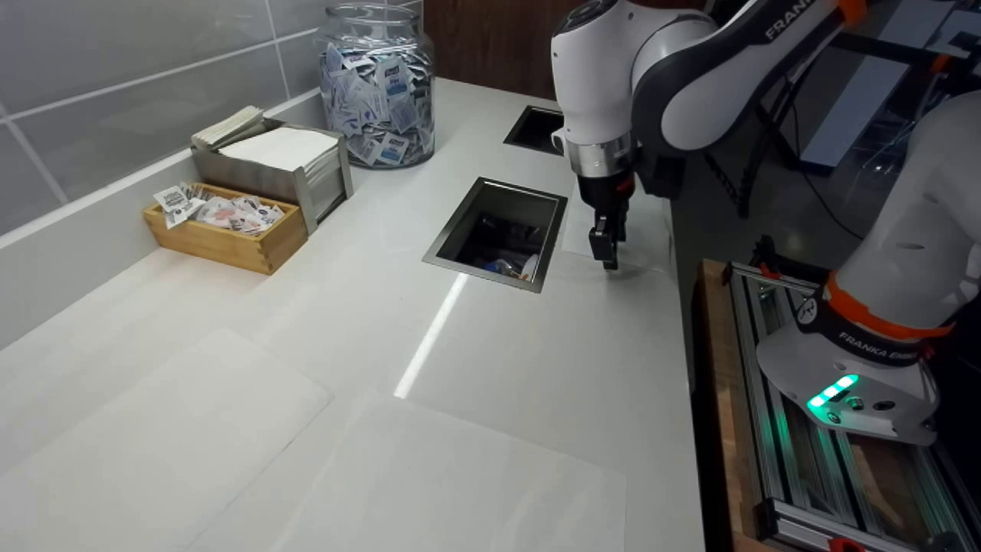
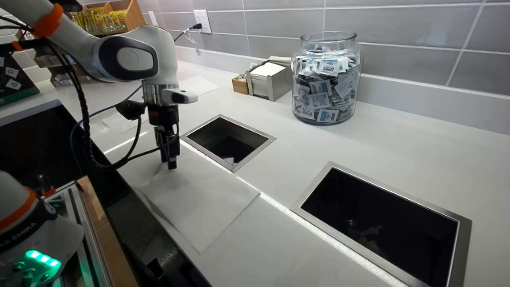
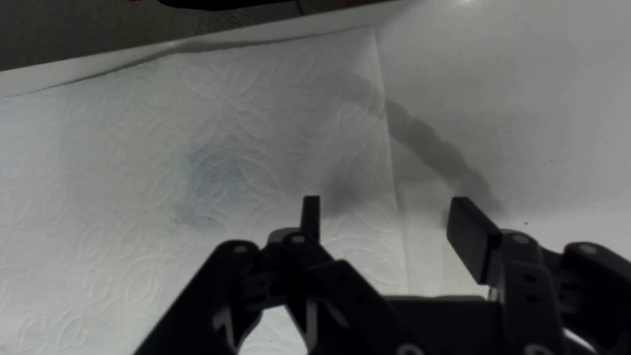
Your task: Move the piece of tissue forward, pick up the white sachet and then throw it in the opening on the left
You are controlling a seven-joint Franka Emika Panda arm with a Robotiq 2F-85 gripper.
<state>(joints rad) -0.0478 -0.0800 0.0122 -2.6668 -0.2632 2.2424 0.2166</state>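
Observation:
A large white embossed tissue (image 2: 211, 203) lies on the counter near its front edge. It also shows in the wrist view (image 3: 148, 148). My gripper (image 3: 387, 222) is open and empty, with the tissue's side edge running between its fingers. In both exterior views the gripper (image 1: 608, 262) (image 2: 169, 165) points down, very low over the counter. A faint bluish patch shows on or through the tissue; I cannot tell whether the white sachet lies under it. No loose sachet shows on the counter. A steel-framed opening (image 1: 483, 273) (image 2: 255, 152) is beside the gripper, with litter inside.
Another steel-framed opening (image 2: 338, 235) (image 1: 529, 148) lies farther along the counter. A glass jar of sachets (image 1: 379, 115) (image 2: 326, 87), a napkin holder (image 2: 271, 81) and a wooden box of sachets (image 1: 230, 238) stand by the wall. Faint white rectangles on the counter are paper or reflections.

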